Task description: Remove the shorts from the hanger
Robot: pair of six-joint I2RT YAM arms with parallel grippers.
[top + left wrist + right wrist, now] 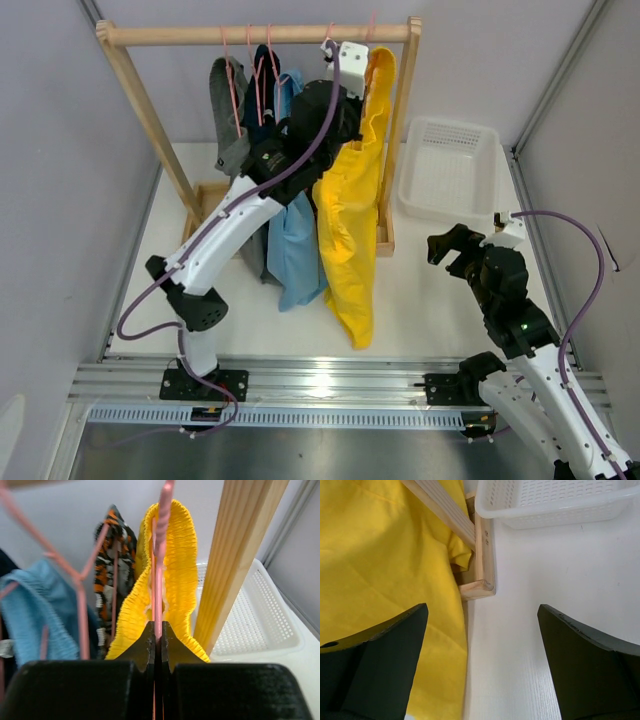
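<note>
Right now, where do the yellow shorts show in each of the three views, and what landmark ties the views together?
Top external: yellow shorts hang at the rack's right end, picture centre.
Left wrist: their ruffled waistband sits top centre, on the pink hanger pinched by the left gripper.
Right wrist: yellow cloth fills the left half.
Shared landmark: white basket, right of the shorts in all.

Overhead view looks down on the rack; both wrist views (very close) share the yellow shorts
</note>
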